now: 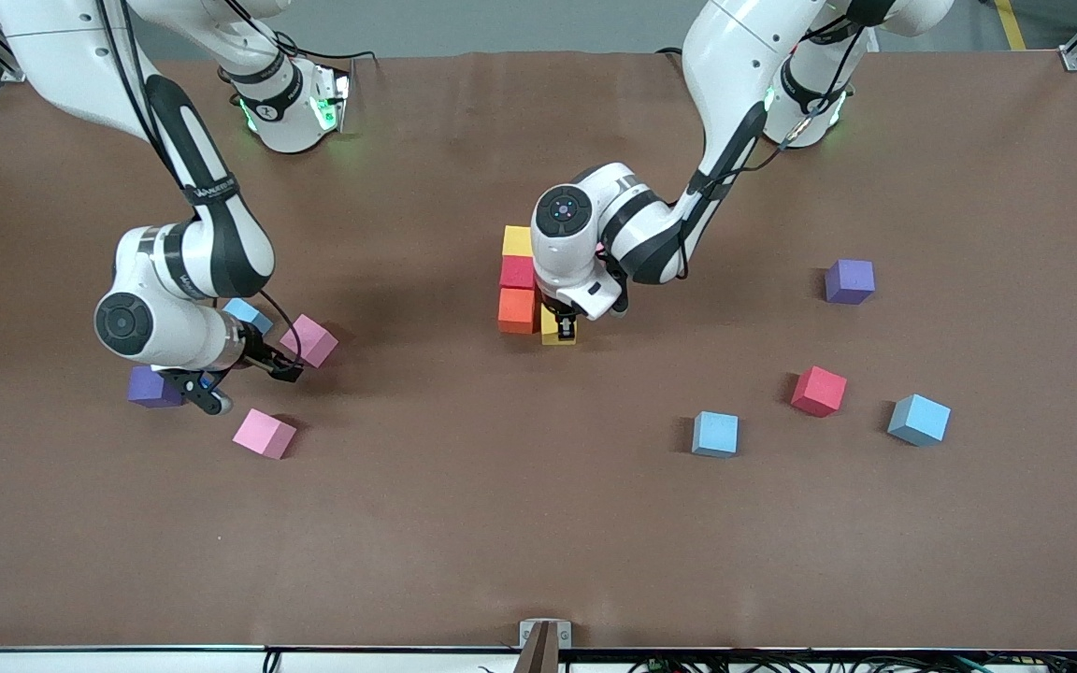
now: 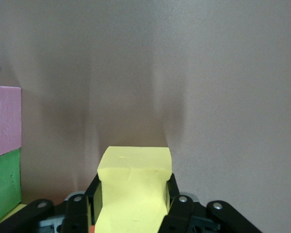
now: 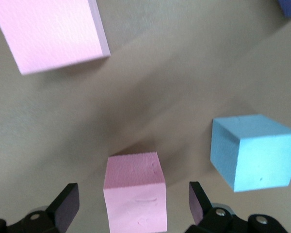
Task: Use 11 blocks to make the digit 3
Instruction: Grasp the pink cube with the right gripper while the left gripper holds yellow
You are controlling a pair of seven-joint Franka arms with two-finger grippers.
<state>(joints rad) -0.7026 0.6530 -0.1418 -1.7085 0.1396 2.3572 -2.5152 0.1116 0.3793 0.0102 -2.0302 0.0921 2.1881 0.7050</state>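
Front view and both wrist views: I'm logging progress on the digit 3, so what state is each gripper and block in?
Left gripper: shut on yellow foam cube, beside the orange cube.
Right gripper: open, fingers either side of pink foam cube, not gripping.
Column of yellow, red and orange cubes: placed, touching.
Loose on the table: second pink cube, red cube, three light blue cubes.

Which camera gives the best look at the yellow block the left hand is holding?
The left wrist view: the yellow block fills the foreground, clamped between the left hand's fingers. The front view shows only a sliver of it under that hand, beside the orange block. The right wrist view misses it.
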